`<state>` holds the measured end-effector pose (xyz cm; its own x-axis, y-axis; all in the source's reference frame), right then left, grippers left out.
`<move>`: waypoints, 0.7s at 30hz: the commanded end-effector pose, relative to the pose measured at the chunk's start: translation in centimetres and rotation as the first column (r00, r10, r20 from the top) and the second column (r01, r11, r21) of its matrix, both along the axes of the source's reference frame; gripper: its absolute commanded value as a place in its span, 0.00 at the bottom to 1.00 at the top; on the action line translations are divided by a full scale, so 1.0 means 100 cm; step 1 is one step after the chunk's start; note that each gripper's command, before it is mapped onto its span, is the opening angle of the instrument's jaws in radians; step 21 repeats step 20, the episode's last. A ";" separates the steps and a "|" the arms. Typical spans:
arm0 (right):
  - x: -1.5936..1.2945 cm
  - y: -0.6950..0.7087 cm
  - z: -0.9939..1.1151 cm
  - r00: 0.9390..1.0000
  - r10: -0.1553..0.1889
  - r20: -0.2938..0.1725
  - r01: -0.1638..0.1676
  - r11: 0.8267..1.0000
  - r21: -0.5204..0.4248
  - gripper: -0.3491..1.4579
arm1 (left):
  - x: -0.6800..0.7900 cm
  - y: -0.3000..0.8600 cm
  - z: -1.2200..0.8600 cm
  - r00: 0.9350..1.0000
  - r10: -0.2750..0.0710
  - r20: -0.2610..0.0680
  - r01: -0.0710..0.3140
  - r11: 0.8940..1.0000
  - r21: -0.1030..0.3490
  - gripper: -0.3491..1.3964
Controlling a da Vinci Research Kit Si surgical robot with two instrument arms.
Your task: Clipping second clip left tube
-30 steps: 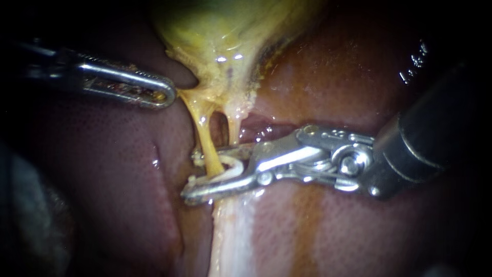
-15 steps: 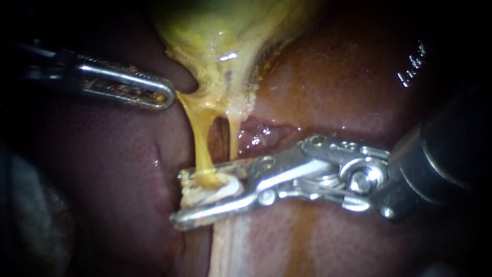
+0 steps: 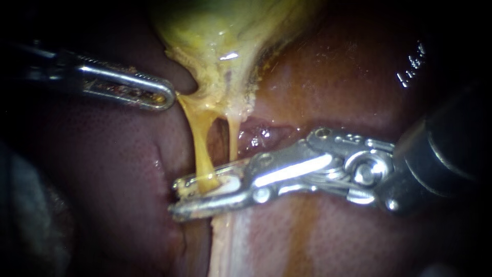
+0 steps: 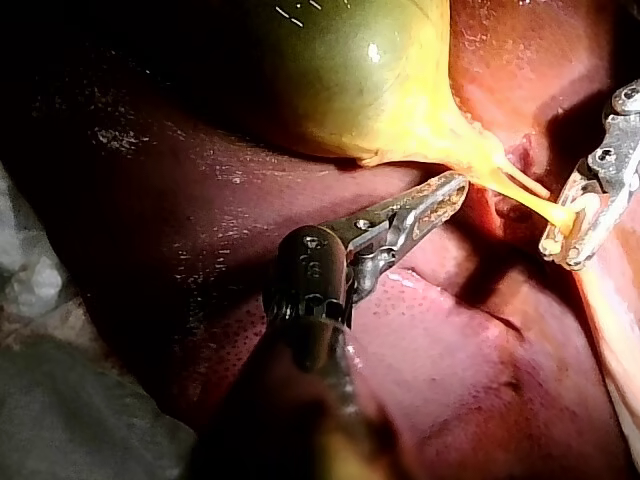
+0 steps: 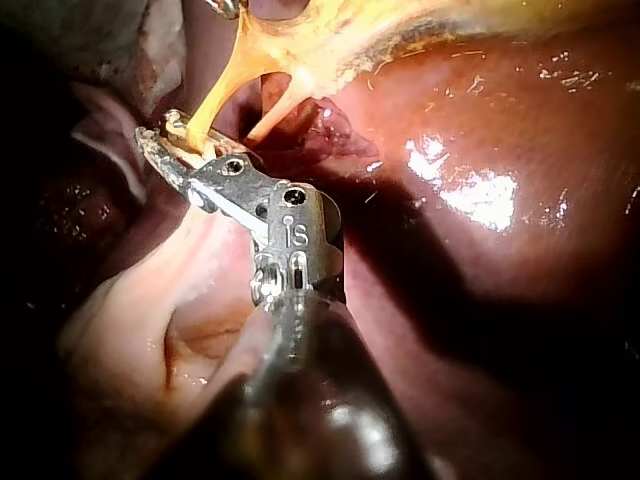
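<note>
The yellow-green gallbladder [image 3: 225, 36] narrows into two strands over the dark red liver [image 3: 333, 77]. The yellow left tube [image 3: 202, 143] runs down between the jaws of my right instrument [image 3: 175, 197], which comes in from the right. A white clip [image 3: 228, 183] sits between those jaws, squeezed around the tube. The paler right tube [image 3: 233, 136] hangs just beside it, outside the jaws. My left instrument [image 3: 166, 97] has its jaws together on the gallbladder's edge where the left tube starts. The right wrist view shows the right instrument [image 5: 165, 140] on the left tube [image 5: 215, 105].
A pale band of tissue [image 3: 230, 241] runs down the liver below the clip. Grey cloth [image 3: 31, 220] lies at the far left, also beside my left instrument's shaft as the cloth [image 4: 60, 420]. Liver surface surrounds both tubes closely.
My right instrument's jaws have closed in on the clip around the left tube; the gap between them is narrower. The left instrument has held still.
</note>
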<state>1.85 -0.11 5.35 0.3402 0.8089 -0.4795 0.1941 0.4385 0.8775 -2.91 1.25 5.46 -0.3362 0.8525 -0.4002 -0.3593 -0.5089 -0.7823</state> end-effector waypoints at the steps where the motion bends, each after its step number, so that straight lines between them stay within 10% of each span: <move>1: 0.0001 -0.0001 -0.0001 1.000 -0.001 0.005 0.001 1.000 0.016 0.11 | 0.0000 0.0000 0.0000 1.000 0.000 0.000 0.000 1.000 0.000 0.00; 21: -0.0005 -0.0002 0.0003 1.000 -0.004 0.021 0.003 0.999 0.052 0.00 | 0.0000 0.0001 0.0001 1.000 0.000 0.000 0.000 1.000 0.000 0.00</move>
